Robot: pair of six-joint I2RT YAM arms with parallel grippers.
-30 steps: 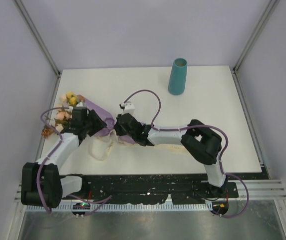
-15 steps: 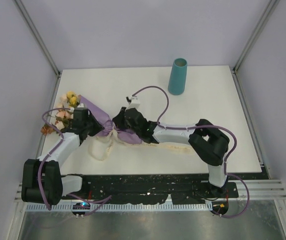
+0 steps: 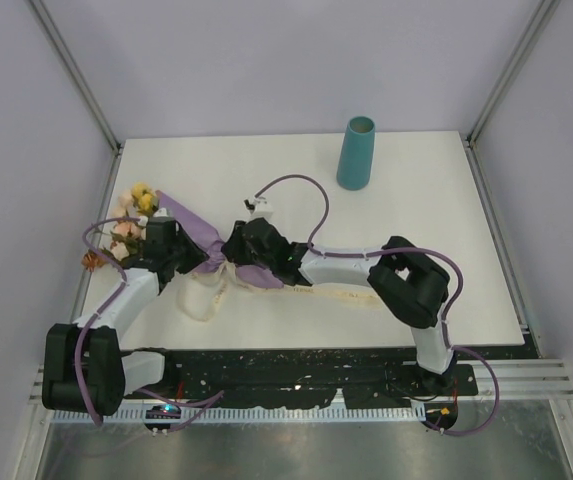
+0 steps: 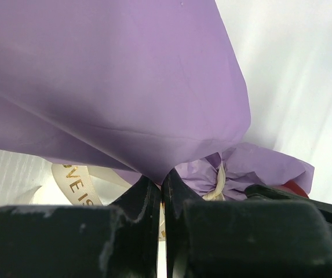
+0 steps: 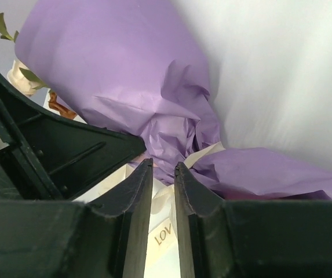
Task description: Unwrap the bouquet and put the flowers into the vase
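The bouquet (image 3: pixel 198 238) lies at the table's left, in purple paper (image 4: pixel 113 87) gathered by a cream ribbon (image 3: pixel 204 296). Its flowers (image 3: pixel 132 214), yellow, peach and cream, stick out to the far left. My left gripper (image 3: pixel 200 262) is shut on a fold of the purple paper, pinched at the fingertips (image 4: pixel 163 180). From the right, my right gripper (image 3: pixel 229 256) points at the tied neck with its jaws a narrow gap apart (image 5: pixel 163 169). Printed ribbon (image 5: pixel 164 234) lies under that gap, not clamped. The teal vase (image 3: pixel 356 152) stands upright at the back, far from both grippers.
A long ribbon tail (image 3: pixel 351 296) trails on the white table (image 3: pixel 416 220) under the right arm. The two grippers nearly touch at the bouquet's neck. The left gripper's black housing (image 5: pixel 55 150) fills the left of the right wrist view.
My left gripper has closed on the purple paper. My right gripper, shut a moment ago, has parted its jaws slightly and shifted a little at the neck.
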